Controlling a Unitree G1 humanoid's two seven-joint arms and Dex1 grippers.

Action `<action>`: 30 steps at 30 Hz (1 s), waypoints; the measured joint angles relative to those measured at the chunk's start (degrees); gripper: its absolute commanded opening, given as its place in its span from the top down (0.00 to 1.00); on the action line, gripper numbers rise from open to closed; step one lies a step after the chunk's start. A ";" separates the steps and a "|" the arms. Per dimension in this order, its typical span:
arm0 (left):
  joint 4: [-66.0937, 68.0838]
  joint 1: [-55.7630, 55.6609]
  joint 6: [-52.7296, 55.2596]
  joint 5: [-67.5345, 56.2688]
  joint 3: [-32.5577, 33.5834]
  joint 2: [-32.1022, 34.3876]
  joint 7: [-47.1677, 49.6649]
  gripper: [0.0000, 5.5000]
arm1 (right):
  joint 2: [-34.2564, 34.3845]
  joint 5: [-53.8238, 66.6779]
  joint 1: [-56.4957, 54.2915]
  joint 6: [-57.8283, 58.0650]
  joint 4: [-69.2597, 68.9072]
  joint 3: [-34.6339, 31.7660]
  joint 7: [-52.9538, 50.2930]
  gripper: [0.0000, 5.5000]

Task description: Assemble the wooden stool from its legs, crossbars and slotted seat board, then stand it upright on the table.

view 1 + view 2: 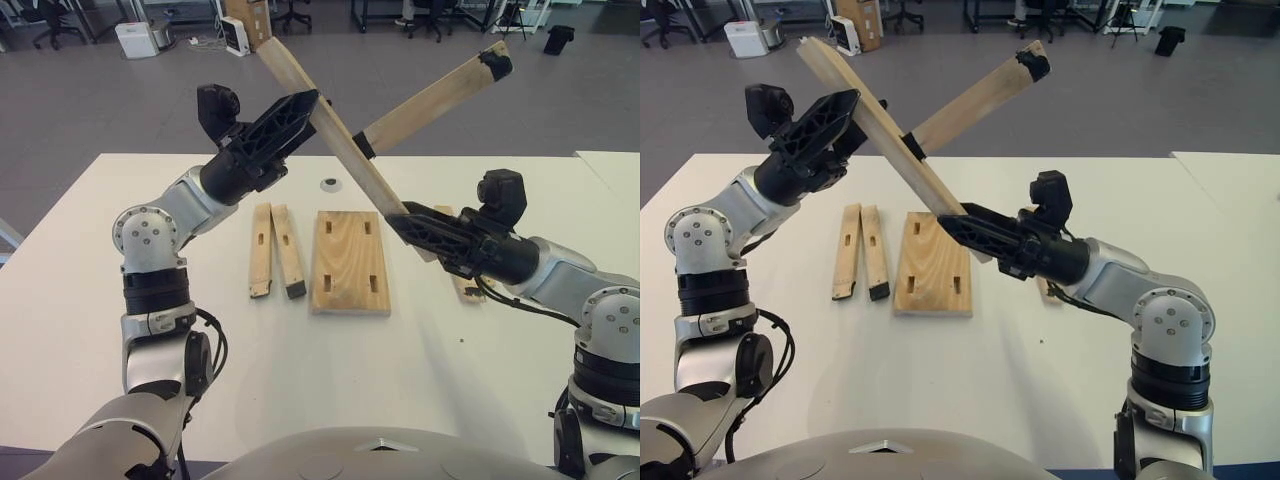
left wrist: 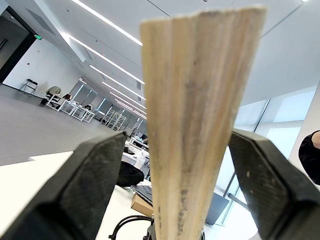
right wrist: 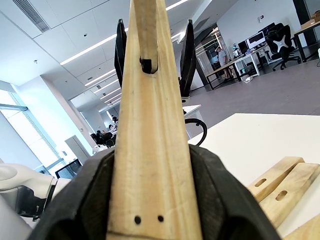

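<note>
**Spotter:** While your right gripper (image 1: 412, 220) pinches the lower end of the leg (image 1: 340, 137), that leg slants up and away from its jaws. It is a long pale plank of bare wood, held in the air over the table (image 1: 300, 380).

**Operator:** And the left side?

**Spotter:** Your left gripper (image 1: 308, 104) straddles the same leg near its upper end. Its jaws stand a little wider than the wood. In the left wrist view one finger (image 2: 260, 180) meets the leg's edge, while beside the other finger (image 2: 90, 180) you can see a strip of background.

**Operator:** What's the second stick?

**Spotter:** That's a crossbar (image 1: 430, 100) of the same pale wood. It has a dark cap (image 1: 495, 62) on its far end, and its other dark end is set against the leg, between your two sets of jaws. It juts off at an angle and touches neither gripper.

**Operator:** Do the wrist cameras add anything?

**Spotter:** Your right wrist view looks along the leg from between the jaws. Both fingers (image 3: 215, 190) are tight on the leg's sides, with two small holes (image 3: 137, 219) between them. Farther out there is a slot (image 3: 148, 63) with something dark in it. The head views give you what lies under the jaws. The seat board (image 1: 350, 262) lies flat beneath the leg's span and has four slots. Two loose bars (image 1: 288, 245) lie side by side below the left jaws. Another bar (image 1: 464, 288) is partly hidden under the right gripper.
</note>
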 measured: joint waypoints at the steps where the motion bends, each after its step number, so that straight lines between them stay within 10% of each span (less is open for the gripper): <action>1: 0.07 0.00 0.00 -0.01 0.02 -0.01 0.00 0.45 | -0.37 0.00 0.18 -0.01 -0.02 0.25 0.03 0.63; 15: -0.41 0.57 -2.23 5.64 -1.70 1.54 -5.08 0.63 | -0.73 0.75 3.09 -2.25 -0.27 2.34 -1.32 0.63; 30: 4.74 0.75 -6.20 20.48 -2.87 9.98 -13.68 0.63 | 5.63 -6.81 13.70 -12.17 9.67 -2.85 -6.46 0.26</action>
